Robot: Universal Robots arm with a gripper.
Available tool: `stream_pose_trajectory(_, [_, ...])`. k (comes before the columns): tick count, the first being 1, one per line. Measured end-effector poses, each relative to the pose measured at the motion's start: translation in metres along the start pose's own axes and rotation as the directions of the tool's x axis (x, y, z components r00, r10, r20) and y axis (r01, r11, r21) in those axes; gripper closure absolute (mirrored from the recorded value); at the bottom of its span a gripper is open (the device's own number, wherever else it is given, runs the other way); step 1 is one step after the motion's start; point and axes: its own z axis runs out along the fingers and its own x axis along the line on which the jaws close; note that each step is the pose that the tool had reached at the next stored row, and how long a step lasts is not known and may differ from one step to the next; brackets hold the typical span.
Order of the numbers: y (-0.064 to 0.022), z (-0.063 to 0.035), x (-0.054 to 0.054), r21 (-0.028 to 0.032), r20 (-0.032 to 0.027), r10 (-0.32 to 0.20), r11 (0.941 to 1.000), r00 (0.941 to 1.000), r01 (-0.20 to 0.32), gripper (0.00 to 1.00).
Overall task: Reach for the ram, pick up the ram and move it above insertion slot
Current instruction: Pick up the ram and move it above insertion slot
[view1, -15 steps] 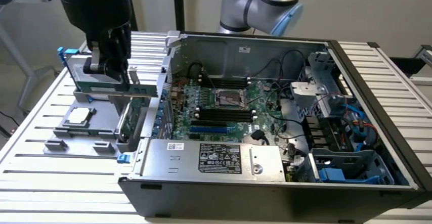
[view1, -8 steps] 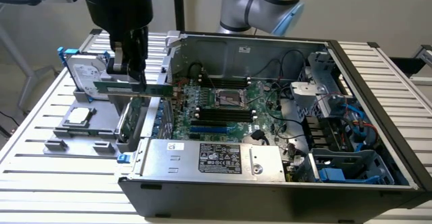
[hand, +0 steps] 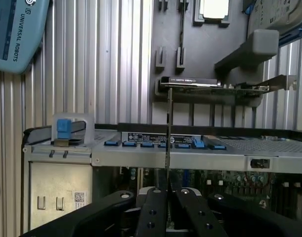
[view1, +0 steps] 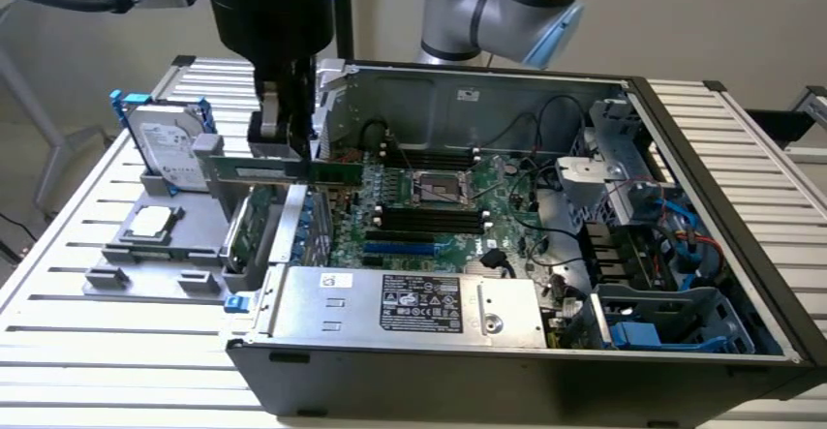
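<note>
My gripper (view1: 279, 151) is shut on the ram (view1: 333, 171), a long thin green stick held level in the air. It hangs over the open computer case's rim on the exterior view's left, beside the grey parts fixture (view1: 142, 245). In the wrist view the ram (hand: 168, 143) appears edge-on as a thin dark line running out from between my black fingers (hand: 153, 210). The black memory slots (view1: 433, 218) lie on the motherboard, lower and further toward the exterior view's right than the ram.
A silver hard drive (view1: 168, 143) stands in the fixture, with a processor (view1: 153, 221) lying flat nearby. A green expansion card (hand: 215, 86) rests in the fixture. The silver power supply (view1: 413, 303), drive cages and cables (view1: 672, 226) crowd the case.
</note>
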Motion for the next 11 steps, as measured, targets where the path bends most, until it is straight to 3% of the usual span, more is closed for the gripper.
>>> stream_pose_trajectory(11, [-0.0373,-0.0011,-0.002,0.0000,0.0000,-0.001,1.0000,1.0000,0.001,0.87])
